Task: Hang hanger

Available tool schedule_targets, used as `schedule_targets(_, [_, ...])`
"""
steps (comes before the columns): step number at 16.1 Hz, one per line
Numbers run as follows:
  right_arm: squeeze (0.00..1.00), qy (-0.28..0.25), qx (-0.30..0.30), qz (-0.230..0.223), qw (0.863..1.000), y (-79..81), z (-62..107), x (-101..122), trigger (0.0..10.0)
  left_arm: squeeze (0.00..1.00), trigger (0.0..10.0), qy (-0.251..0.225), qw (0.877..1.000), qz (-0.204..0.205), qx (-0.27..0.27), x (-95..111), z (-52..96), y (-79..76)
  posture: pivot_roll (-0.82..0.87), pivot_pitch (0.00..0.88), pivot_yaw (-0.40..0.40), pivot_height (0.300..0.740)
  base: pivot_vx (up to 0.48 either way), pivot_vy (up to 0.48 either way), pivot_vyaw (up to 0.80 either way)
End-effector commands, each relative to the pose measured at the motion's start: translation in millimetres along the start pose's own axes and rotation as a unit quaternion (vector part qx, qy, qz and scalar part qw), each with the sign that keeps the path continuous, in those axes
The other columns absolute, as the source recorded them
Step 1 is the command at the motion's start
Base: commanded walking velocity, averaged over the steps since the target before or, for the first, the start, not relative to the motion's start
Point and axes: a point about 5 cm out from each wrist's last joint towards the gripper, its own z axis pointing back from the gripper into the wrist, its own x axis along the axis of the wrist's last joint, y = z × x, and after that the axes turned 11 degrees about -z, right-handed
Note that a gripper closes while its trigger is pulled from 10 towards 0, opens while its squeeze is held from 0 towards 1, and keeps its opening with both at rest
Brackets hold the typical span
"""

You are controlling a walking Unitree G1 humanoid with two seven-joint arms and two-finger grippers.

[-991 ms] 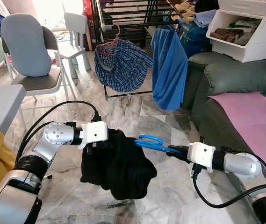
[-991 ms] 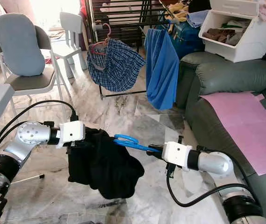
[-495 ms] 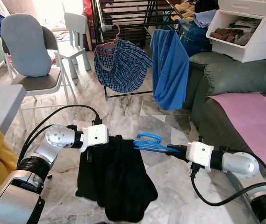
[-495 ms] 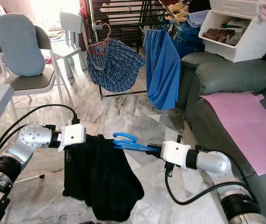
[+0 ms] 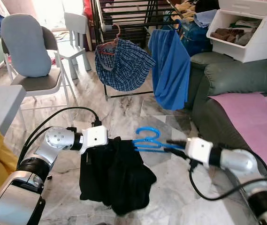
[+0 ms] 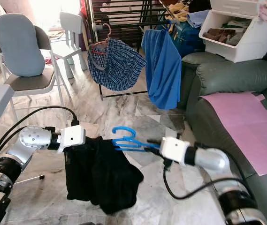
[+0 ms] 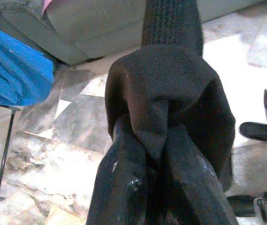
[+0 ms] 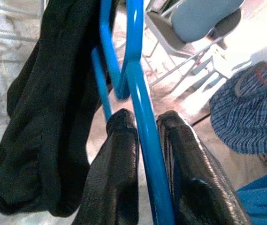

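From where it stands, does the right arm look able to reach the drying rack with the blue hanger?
Probably not yet. The right gripper holds the blue hanger well above the floor, and the drying rack stands well beyond it across open marble; the robot would likely need to step closer.

Your right gripper (image 5: 174, 145) has rolled the blue hanger (image 5: 146, 139) so its hook now stands up instead of lying flat, sitting higher and closer to the drying rack (image 5: 124, 18), while the black garment (image 5: 117, 176) still hangs long.
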Motion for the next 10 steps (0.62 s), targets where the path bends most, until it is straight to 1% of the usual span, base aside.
schedule_targets(1, [1.00, -0.004, 0.005, 0.014, 1.000, -2.8, -4.3, 4.5, 10.0, 0.00, 0.0, -0.007, 1.000, 0.000, 0.028, 1.8, 7.7, 10.0, -0.09, 0.000, 0.041, 0.740, 0.000, 0.000, 0.00])
schedule_targets(2, [1.00, -0.014, -0.017, 0.022, 1.000, -12.9, -8.3, 11.9, 10.0, 0.00, 0.0, -0.006, 0.999, 0.013, 0.041, -2.2, 10.6, 7.6, -0.10, 0.000, 0.051, 0.740, 0.000, 0.000, 0.00])
schedule_targets(3, [1.00, -0.024, -0.035, 0.021, 0.999, -19.8, -10.1, 17.0, 10.0, 0.00, 0.0, -0.006, 0.998, 0.020, 0.050, -4.2, 11.1, 5.1, -0.09, 0.000, 0.051, 0.740, 0.000, 0.000, 0.00])
schedule_targets(5, [1.00, -0.032, -0.047, 0.016, 0.998, -24.5, -11.9, 20.8, 10.0, 0.00, 0.0, -0.013, 0.998, 0.027, 0.063, -4.1, 9.3, 3.3, -0.09, 0.000, 0.038, 0.740, 0.000, 0.000, 0.00])
schedule_targets(7, [1.00, -0.055, -0.063, 0.014, 0.996, -32.5, -17.7, 31.1, 10.0, 0.00, 0.0, -0.024, 0.994, 0.035, 0.102, -1.8, 5.9, 6.4, -0.09, 0.000, 0.017, 0.740, 0.000, 0.000, 0.00])
schedule_targets(8, [1.00, -0.062, -0.066, 0.013, 0.996, -34.0, -19.1, 34.0, 10.0, 0.00, 0.0, -0.026, 0.992, 0.036, 0.117, -1.0, 6.3, 9.1, -0.08, 0.000, 0.013, 0.740, 0.000, 0.000, 0.00])
schedule_targets(9, [1.00, -0.071, -0.079, 0.023, 0.994, -38.4, -20.7, 39.2, 10.0, 0.00, 0.0, -0.028, 0.990, 0.046, 0.132, -1.6, 8.1, 11.9, -0.08, 0.000, 0.013, 0.740, 0.000, 0.000, 0.00])
schedule_targets(10, [1.00, -0.074, -0.088, 0.028, 0.993, -41.4, -19.5, 41.0, 10.0, 0.00, 0.0, -0.027, 0.990, 0.048, 0.130, -2.3, 8.7, 10.8, -0.08, 0.000, 0.012, 0.740, 0.000, 0.000, 0.00])
